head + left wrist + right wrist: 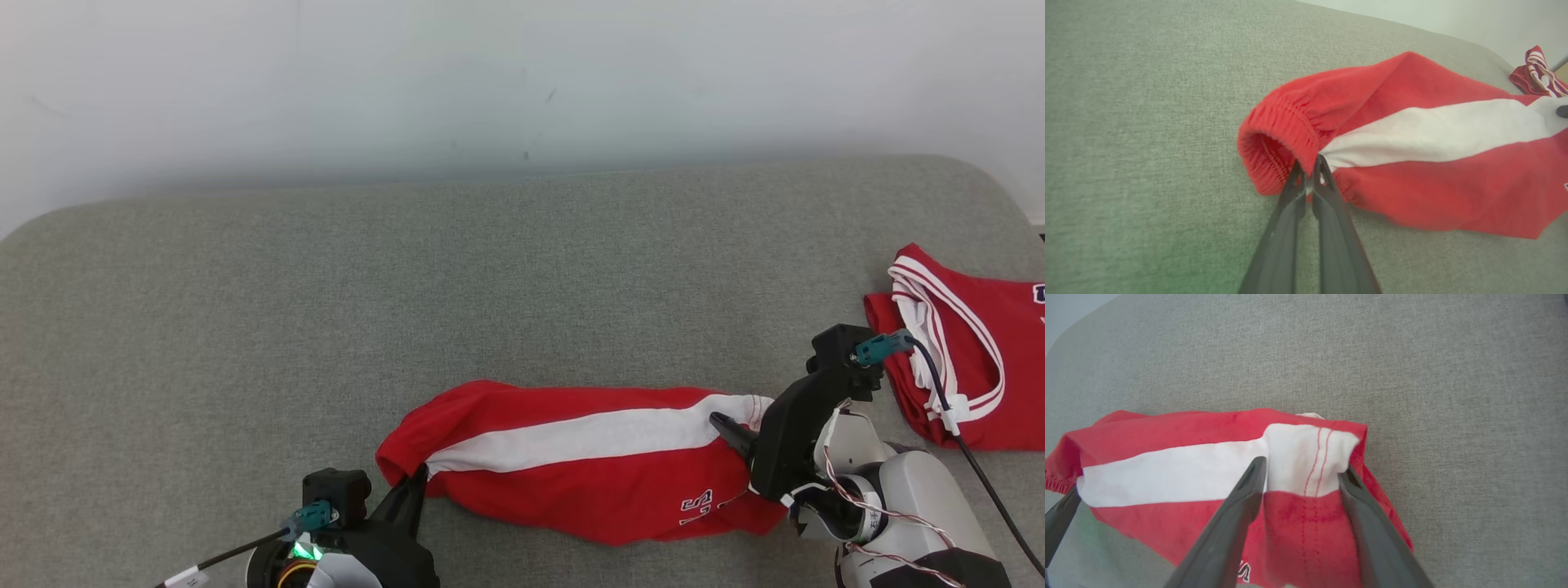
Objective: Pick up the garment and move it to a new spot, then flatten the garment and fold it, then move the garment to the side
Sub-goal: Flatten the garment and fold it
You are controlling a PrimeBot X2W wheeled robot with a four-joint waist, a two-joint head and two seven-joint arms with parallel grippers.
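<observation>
**Operator:** Where is the garment (588, 465)?

**Technician:** On the grey cushion (490, 269), bunched lengthwise, near the jersey (980, 359) but apart from it.

**Operator:** Jaw state?

**Technician:** The left gripper (1309, 171) is pinched closed on the waistband (1282, 122), the end far from the jersey. The right gripper (1301, 467) is spread, straddling the hem (1310, 457) nearest the jersey.

**Operator:** Step?

**Technician:** Probably securing both ends for flattening. Next, close the right jaws on the hem, then draw the ends apart evenly.

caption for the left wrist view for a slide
Left gripper shut on the elastic waistband of red shorts with a white stripe, on a grey fabric surface.
</observation>
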